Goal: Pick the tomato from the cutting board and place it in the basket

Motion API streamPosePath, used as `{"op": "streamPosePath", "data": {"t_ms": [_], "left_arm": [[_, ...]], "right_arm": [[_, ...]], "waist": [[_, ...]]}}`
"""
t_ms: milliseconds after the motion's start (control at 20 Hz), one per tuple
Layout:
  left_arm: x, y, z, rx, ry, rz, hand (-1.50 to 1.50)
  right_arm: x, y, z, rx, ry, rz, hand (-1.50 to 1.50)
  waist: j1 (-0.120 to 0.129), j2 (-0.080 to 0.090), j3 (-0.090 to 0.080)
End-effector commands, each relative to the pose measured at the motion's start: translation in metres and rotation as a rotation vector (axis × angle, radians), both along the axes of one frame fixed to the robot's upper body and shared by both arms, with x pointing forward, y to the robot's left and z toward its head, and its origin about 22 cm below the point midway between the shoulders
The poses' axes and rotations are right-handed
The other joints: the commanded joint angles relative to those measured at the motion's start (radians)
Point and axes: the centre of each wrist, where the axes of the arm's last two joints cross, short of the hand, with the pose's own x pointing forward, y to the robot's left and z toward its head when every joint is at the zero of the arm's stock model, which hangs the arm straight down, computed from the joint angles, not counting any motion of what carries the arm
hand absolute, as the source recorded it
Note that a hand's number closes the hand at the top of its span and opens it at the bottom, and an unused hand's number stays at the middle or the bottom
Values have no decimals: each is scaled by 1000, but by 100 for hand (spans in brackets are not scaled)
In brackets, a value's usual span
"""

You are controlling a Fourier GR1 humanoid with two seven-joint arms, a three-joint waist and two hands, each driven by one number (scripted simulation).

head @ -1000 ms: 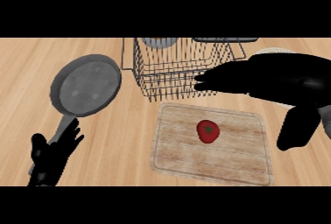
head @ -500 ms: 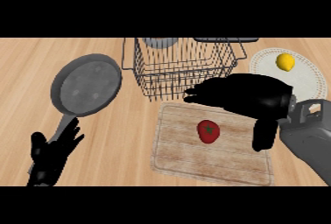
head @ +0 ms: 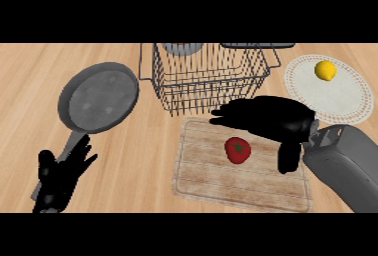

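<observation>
A red tomato point(head: 238, 150) with a green stem lies on the pale wooden cutting board point(head: 214, 180) right of centre. My right hand point(head: 269, 120) hovers just above and behind it, fingers spread toward the left and thumb pointing down to the tomato's right; it holds nothing and I see no contact. The wire basket point(head: 209, 75) stands behind the board, with nothing visible inside. My left hand point(head: 63, 172) rests open at the lower left, fingers up.
A grey frying pan point(head: 98, 98) lies left of the basket, its handle running down toward my left hand. A white plate point(head: 336, 102) with a yellow lemon point(head: 325, 70) sits at the right. Dark items show behind the basket's far rim.
My right hand has come down and toward me from beside the basket, and is now over the cutting board close to the tomato. The left hand and the tomato have stayed put.
</observation>
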Motion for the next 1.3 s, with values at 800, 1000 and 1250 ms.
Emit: {"op": "streamPosePath", "data": {"t_ms": [800, 1000, 1250], "left_arm": [[4, 8, -13, -7, 99, 21, 0], [-9, -2, -32, -20, 93, -11, 0], [-3, -24, -28, -10, 101, -7, 0]], "right_arm": [[5, 11, -58, -24, -24, 13, -150], [2, 8, -86, -125, -8, 10, -150], [10, 11, -83, -118, -22, -19, -150]], "waist": [[-5, 9, -15], [-4, 10, -15], [-5, 9, -15]]}}
